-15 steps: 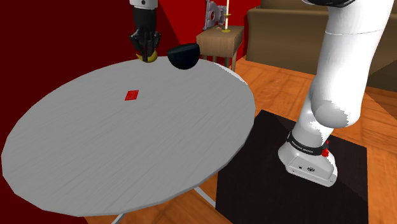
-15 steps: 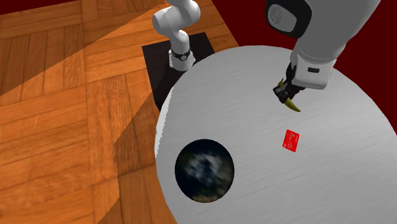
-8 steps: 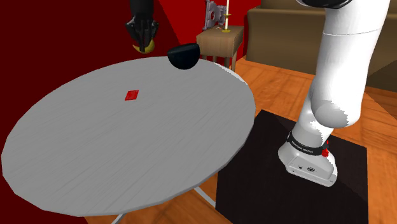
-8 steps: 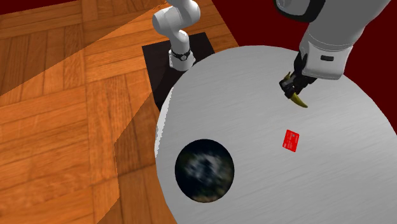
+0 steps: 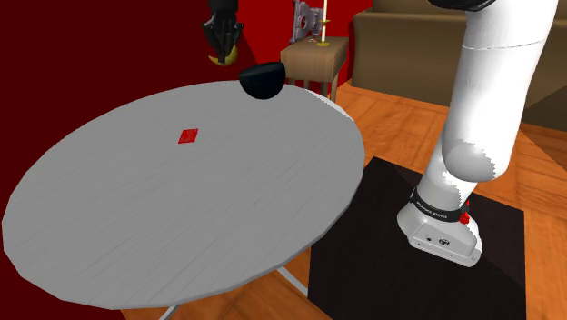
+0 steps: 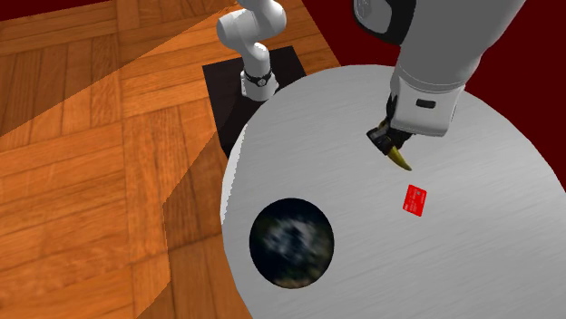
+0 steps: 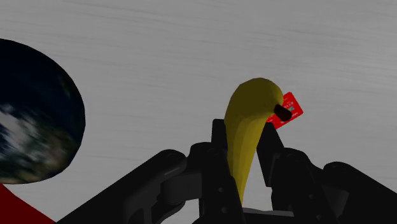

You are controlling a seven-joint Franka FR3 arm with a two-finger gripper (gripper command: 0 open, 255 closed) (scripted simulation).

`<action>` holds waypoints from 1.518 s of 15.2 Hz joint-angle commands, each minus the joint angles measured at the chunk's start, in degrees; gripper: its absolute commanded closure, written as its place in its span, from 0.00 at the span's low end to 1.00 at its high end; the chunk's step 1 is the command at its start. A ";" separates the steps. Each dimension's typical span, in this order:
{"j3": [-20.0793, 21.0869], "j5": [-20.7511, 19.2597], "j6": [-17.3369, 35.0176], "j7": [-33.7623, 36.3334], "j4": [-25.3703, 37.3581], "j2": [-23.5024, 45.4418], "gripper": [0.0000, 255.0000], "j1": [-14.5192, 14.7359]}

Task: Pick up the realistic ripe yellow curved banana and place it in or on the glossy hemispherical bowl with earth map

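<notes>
Banana [image 7: 249,124]: yellow, curved, dark stub end. It is clamped near its lower half between the two black fingers of the gripper [image 7: 243,147], with the free end arching out beyond the fingertips. It hangs clear of the table [image 5: 182,209], judged a carrying hold so that it can pass over the rim of the bowl [image 6: 291,242]. In the second exterior view the banana [image 6: 400,161] points down-right from the gripper [image 6: 388,140] in the upper right of the frame. The bowl sits well apart from it at lower centre, near the table's edge. In the shoulder view the gripper [image 5: 223,36] is at top centre-left, and the bowl [image 5: 263,80] is just below and right of it. Bowl: dark, round, glossy, open side up, empty, so placing is not yet done. Card [image 6: 415,199]: small, red, flat on the table, between banana and frame right in the second exterior view; not part of the task. Arm [image 5: 482,109]: white, rising from the stand [image 5: 427,273] at lower right. Obscured: the gripped end of the banana sits inside the fingers. In the shoulder view the banana [image 5: 221,58] shows as a yellow sliver behind the gripper. In the wrist view its tip covers part of the card [image 7: 289,109], and the bowl [image 7: 35,121] is cut by the frame edge. The map is blurred, with no continents legible. Exact height over the table cannot be told.
</notes>
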 commanded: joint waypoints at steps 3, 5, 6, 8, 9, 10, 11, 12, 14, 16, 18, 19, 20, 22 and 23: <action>-1.86 0.87 -1.50 -5.03 2.24 1.34 1.00 -3.19; -2.77 1.29 -2.21 -7.48 3.56 2.24 1.00 -4.78; -3.22 1.50 -2.62 -8.69 4.37 2.80 1.00 -5.58; -4.08 1.91 -3.54 -11.06 6.29 4.12 1.00 -7.21; -4.49 2.11 -4.06 -12.22 7.42 4.88 1.00 -8.03; -4.88 2.32 -4.62 -13.37 8.67 5.73 1.00 -8.86; -5.25 2.53 -5.23 -14.49 10.04 6.66 1.00 -9.70; -5.61 2.73 -5.89 -15.60 11.56 7.68 1.00 -10.55; -6.29 3.16 -7.41 -17.74 15.07 10.00 1.00 -12.28; -6.88 3.61 -9.24 -19.77 19.39 12.80 1.00 -14.07; -7.35 4.07 -11.56 -21.65 24.84 16.26 1.00 -15.95; -7.56 4.32 -12.99 -22.51 28.21 18.34 1.00 -16.92; -7.68 4.55 -14.73 -23.29 32.29 20.82 1.00 -17.96; -7.76 4.64 -14.49 -23.95 32.67 21.54 1.00 -18.53; -7.80 4.61 -13.06 -24.16 30.28 20.60 1.00 -18.43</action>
